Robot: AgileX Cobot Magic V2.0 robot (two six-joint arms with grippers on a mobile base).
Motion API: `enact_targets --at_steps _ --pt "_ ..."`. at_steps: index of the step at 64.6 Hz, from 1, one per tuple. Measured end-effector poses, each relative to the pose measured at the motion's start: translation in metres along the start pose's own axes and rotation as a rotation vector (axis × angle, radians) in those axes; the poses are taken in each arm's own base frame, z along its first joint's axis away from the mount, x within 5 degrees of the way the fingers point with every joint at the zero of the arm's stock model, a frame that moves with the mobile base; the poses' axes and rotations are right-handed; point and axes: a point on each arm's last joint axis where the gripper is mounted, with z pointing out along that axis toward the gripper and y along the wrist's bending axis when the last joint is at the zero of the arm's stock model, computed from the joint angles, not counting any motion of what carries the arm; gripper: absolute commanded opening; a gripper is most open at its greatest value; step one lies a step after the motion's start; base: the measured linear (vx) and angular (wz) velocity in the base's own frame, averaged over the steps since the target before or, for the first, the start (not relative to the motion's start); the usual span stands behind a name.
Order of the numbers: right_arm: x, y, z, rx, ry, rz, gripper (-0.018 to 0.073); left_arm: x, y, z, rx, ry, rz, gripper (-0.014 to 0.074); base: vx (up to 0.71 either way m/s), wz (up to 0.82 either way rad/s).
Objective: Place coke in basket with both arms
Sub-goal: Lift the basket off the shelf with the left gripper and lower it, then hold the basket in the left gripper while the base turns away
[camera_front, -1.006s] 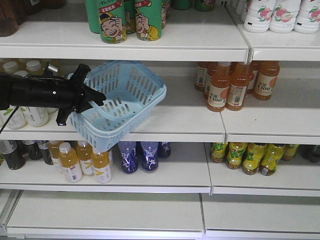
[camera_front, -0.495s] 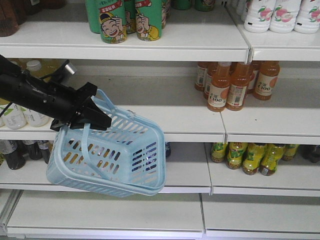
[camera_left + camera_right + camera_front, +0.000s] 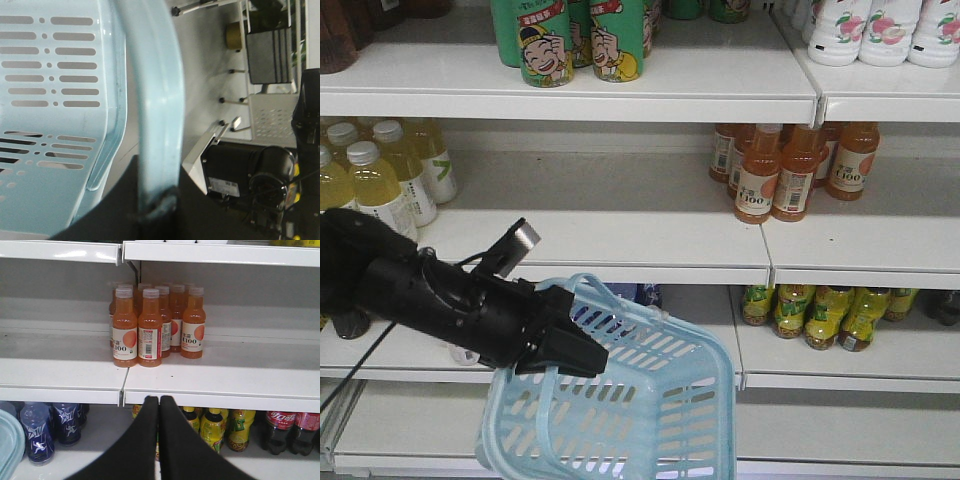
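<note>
The pale blue basket [image 3: 650, 400] hangs tilted at the bottom centre of the front view, in front of the lower shelves. My left gripper [image 3: 582, 357] is shut on its loop handle [image 3: 155, 100], which runs up between the black jaws [image 3: 157, 210]. My right gripper [image 3: 159, 399] is shut with nothing in it, level with the edge of the orange-drink shelf; the front view does not show it. Two coke bottles [image 3: 278, 430] with red wraps stand at the far right of the shelf below, right of my right gripper. A sliver of the basket rim [image 3: 7, 440] shows at lower left.
Orange juice bottles [image 3: 775, 170] stand on the middle shelf [image 3: 620, 240]. Below are yellow-green bottles [image 3: 820, 315] and dark blue bottles [image 3: 50, 427]. Green cans [image 3: 580, 40] sit on the top shelf, pale yellow bottles [image 3: 380, 175] at left.
My left arm has swung back from the shelves and to the right with the basket. The yellow bottles behind it now show.
</note>
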Motion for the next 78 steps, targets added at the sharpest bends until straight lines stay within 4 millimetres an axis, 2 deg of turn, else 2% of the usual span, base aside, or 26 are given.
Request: enact_targets --at_steps 14,27,40,78 --pt "0.0 0.0 0.0 0.0 0.0 0.0 -0.001 0.021 0.019 0.011 0.093 -0.09 -0.063 -0.0008 0.0 0.0" --pt "0.0 0.0 0.0 0.0 0.0 0.0 -0.001 0.031 0.024 0.014 0.167 -0.143 -0.052 -0.0008 0.0 0.0" --pt "0.0 0.0 0.0 0.0 0.0 0.0 -0.001 0.033 0.02 0.014 0.214 -0.135 -0.03 -0.0007 0.0 0.0" --pt "0.0 0.0 0.0 0.0 0.0 0.0 -0.001 0.033 0.02 0.014 0.21 -0.131 -0.019 -0.0008 0.0 0.0"
